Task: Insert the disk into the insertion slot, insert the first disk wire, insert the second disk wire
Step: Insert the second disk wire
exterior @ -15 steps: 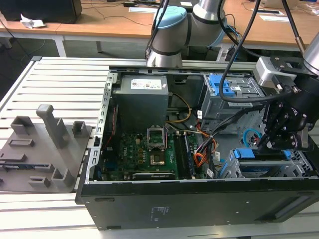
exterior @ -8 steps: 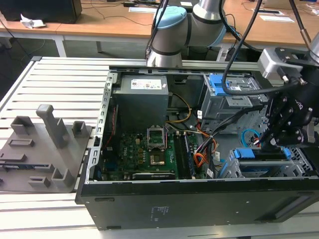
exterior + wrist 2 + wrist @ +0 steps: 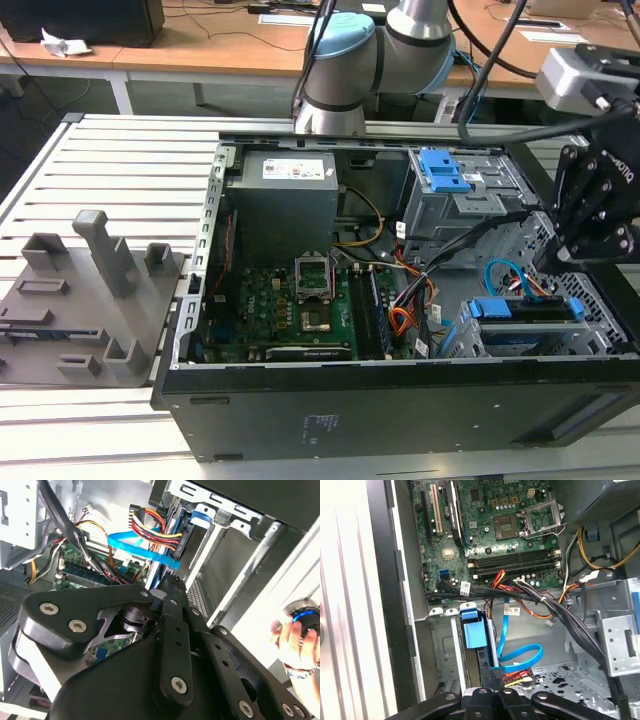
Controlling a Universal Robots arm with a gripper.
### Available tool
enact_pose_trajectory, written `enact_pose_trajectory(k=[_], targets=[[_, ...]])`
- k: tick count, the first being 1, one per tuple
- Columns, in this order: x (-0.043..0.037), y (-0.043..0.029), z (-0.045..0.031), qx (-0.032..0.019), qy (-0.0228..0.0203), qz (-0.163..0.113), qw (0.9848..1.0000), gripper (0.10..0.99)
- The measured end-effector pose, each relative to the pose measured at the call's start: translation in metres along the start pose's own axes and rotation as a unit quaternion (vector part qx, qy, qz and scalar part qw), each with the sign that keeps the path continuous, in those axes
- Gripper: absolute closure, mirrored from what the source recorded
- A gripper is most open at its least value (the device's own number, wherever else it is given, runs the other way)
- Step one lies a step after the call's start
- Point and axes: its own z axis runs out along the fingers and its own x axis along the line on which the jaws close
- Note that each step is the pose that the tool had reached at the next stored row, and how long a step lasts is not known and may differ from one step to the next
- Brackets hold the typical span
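Gripper (image 3: pixel 548 262) poised over the insertion slot (image 3: pixel 590 335) in the open computer case (image 3: pixel 400 400); fingers shut on nothing. Disk (image 3: pixel 530 310) seated in the slot. First disk wire (image 3: pixel 155 532) plugged at the disk's end; second disk wire (image 3: pixel 142 550) loops just beside it.

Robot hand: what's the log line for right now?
hand at slot | disk in slot | blue wire plugged | coloured wires plugged
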Motion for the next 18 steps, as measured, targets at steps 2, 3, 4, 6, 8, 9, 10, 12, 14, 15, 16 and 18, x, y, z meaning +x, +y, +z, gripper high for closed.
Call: enact_pose_trajectory(k=[2,3,4,6,8,9,10,12,14,15,16,18], targets=[[0.0001,0.0002,-0.0034,0.0,0.0,0.0,1.0,0.98],[0.0001,0.0002,-0.0035,0.0,-0.0001,0.0,1.0,0.98],[0.0001,0.0002,-0.0035,-0.0001,-0.0002,-0.001,1.0,0.98],[0.0001,0.0004,-0.0037,-0.0009,-0.0053,-0.004,1.0,0.98],[0.0002,0.0005,-0.0034,-0.002,-0.0127,-0.042,0.999,0.98],[0.0004,0.0011,-0.0032,-0.002,-0.0135,-0.049,0.9987,0.98],[0.0019,0.0045,-0.0026,-0.0022,-0.0144,-0.05,0.9986,0.98],[0.004,0.0105,-0.0021,-0.0022,-0.0146,-0.05,0.9986,0.98],[0.0039,0.0105,-0.0021,-0.0022,-0.0146,-0.051,0.9986,0.98],[0.004,0.0106,-0.0021,-0.0022,-0.0145,-0.05,0.9986,0.98],[0.004,0.0106,-0.0021,-0.0022,-0.0146,-0.05,0.9986,0.98],[0.004,0.0106,-0.0021,-0.0022,-0.0146,-0.05,0.9986,0.98]])
